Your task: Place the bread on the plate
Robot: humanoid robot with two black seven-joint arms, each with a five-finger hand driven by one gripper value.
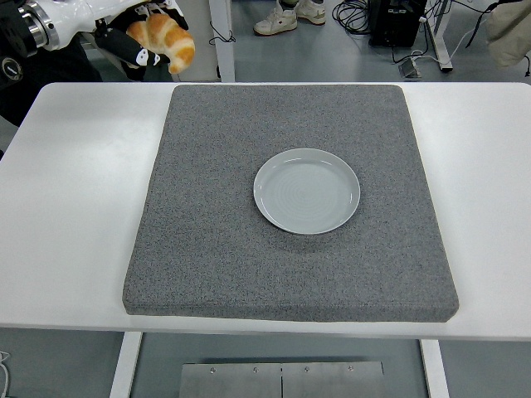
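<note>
A golden croissant-shaped bread (166, 41) is held high at the top left of the head view, above the table's far edge. My left hand (137, 37) is curled around it, its white and black fingers wrapped over the bread. A round pale grey plate (307, 190) lies bare on the grey mat (249, 249), well to the right of the hand and nearer than it. My right arm is out of view.
The grey mat covers most of the white table (75, 224). Beyond the far edge stand table legs, cables and a person's shoes (290, 15) on the floor. A dark-clothed person (33, 66) is at the top left.
</note>
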